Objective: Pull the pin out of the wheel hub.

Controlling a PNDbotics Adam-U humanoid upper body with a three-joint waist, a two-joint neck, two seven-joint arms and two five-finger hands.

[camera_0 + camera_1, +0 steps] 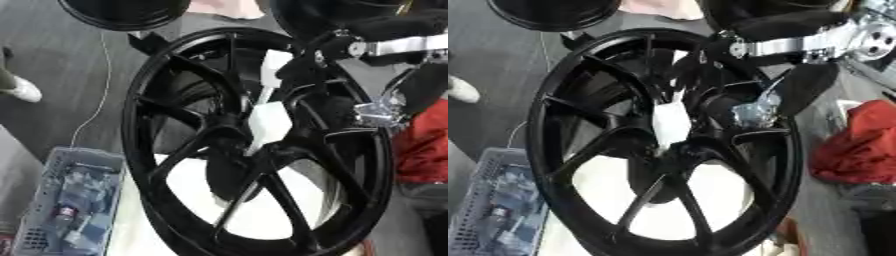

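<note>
A black spoked wheel hub [140, 125] lies flat on a white table [262, 210], filling both views. A white piece [670, 125] sticks out at the hub's centre, and a smaller white bit [276, 62] shows higher up between the spokes. My right arm, with its silver wrist [798, 46], comes in from the upper right. Its black hand [710, 75] reaches down among the upper spokes just above the white piece and blends with the black wheel. A crinkled shiny piece [754, 112] hangs to the right of the centre. The left hand does not show.
A grey mesh basket [70, 200] holding small items stands at the lower left, beside the wheel. Red cloth [859, 145] lies on the right. Another round black object [122, 12] is at the top left. A thin white cable [105, 90] runs over the grey floor.
</note>
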